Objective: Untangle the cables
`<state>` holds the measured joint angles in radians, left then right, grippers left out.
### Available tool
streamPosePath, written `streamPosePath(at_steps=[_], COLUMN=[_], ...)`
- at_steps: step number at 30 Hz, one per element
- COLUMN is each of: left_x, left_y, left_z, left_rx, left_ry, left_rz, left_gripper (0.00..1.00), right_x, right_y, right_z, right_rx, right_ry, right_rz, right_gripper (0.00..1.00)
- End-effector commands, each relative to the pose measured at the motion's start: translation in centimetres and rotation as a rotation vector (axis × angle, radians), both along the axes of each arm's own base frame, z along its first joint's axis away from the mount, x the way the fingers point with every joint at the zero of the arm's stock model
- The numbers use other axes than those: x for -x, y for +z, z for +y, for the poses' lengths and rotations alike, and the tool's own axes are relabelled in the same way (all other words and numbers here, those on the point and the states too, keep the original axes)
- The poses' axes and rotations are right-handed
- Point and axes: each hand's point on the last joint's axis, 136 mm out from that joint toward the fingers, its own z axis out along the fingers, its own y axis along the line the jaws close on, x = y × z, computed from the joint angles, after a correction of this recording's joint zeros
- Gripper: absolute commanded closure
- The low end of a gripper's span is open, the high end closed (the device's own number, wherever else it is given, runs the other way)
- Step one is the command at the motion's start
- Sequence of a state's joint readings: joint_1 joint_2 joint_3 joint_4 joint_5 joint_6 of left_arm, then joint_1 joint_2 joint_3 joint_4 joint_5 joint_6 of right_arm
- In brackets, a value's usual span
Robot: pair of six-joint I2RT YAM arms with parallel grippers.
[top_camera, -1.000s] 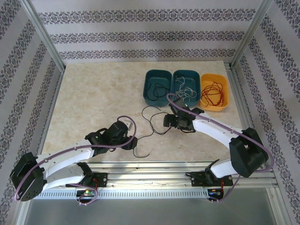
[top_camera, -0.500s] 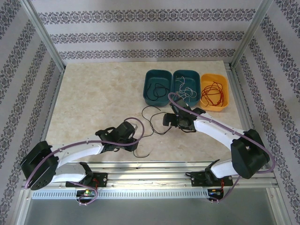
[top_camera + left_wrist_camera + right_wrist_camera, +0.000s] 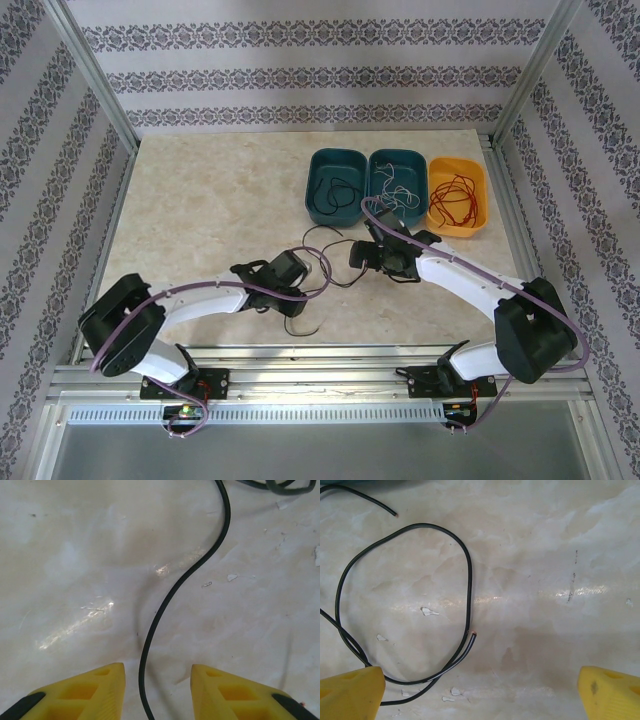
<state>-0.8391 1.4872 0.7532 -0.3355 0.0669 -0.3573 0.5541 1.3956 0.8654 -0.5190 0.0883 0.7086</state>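
Note:
Loose black cables (image 3: 322, 246) curl on the marble table between my two grippers, and one end trails toward the near edge (image 3: 303, 327). My left gripper (image 3: 310, 273) is low over the table. In the left wrist view a black cable (image 3: 170, 595) runs between its yellow fingers (image 3: 100, 687), touching neither, so the left gripper (image 3: 157, 675) is open. My right gripper (image 3: 368, 258) hovers beside the tangle with its jaws wide. In the right wrist view it (image 3: 480, 675) is open and empty, and a black cable loop (image 3: 469, 580) lies by its left finger (image 3: 355, 690).
Three bins stand at the back right. A teal bin (image 3: 335, 152) holds a black cable (image 3: 335, 197), a second teal bin (image 3: 397, 153) holds a white cable (image 3: 398, 195), and an orange bin (image 3: 457, 160) holds a red cable (image 3: 455, 200). Metal frame rails border the table.
My left arm has reached rightward along the table to the black cable, and its jaws have narrowed around the strand. The right gripper has stayed put, jaws slightly wider.

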Motion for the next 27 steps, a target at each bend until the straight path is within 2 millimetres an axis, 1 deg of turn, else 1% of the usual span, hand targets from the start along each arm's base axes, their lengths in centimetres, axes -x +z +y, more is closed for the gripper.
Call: streamPosePath(at_steps=[1,6,8,10,14,16,17,22,27], left_x=[0.8,0.8,0.7,0.6,0.6,0.5,0.4,-0.1,-0.9], left_y=[-0.5,-1.6,-1.8,-2.0,-1.8,-1.2,-0.8,1.6,4.8], left_z=[-0.3,0.5,0.8,1.0,1.5,1.7,1.9,2.7,4.0], left_rx=[-0.047,-0.119,-0.143,-0.161,-0.177,-0.174,-0.171,-0.162,-0.159], left_ry=[-0.064,-0.059,-0.054,-0.049,-0.038,-0.033,-0.028,0.006,0.064], left_rz=[0.036,0.061,0.062,0.062,0.051,0.036,0.025,-0.046,-0.145], left_gripper=[0.62,0.62,0.65,0.73,0.94,0.99,1.00,1.00,1.00], right_x=[-0.2,-0.2,-0.2,-0.2,-0.2,-0.2,-0.2,-0.3,-0.2], right_y=[0.5,0.3,0.2,0.1,0.0,0.1,0.1,-0.1,-0.4], right_z=[-0.5,-0.6,-0.6,-0.6,-0.7,-0.8,-0.7,-0.5,-0.3], right_rx=[-0.001,-0.002,-0.004,-0.003,0.001,0.001,-0.001,-0.011,-0.011], right_ry=[-0.021,-0.028,-0.027,-0.026,-0.030,-0.031,-0.031,-0.030,-0.025], right_rz=[-0.021,-0.018,-0.016,-0.013,-0.011,-0.013,-0.013,-0.016,-0.008], right_gripper=[0.02,0.02,0.02,0.02,0.02,0.02,0.02,0.02,0.02])
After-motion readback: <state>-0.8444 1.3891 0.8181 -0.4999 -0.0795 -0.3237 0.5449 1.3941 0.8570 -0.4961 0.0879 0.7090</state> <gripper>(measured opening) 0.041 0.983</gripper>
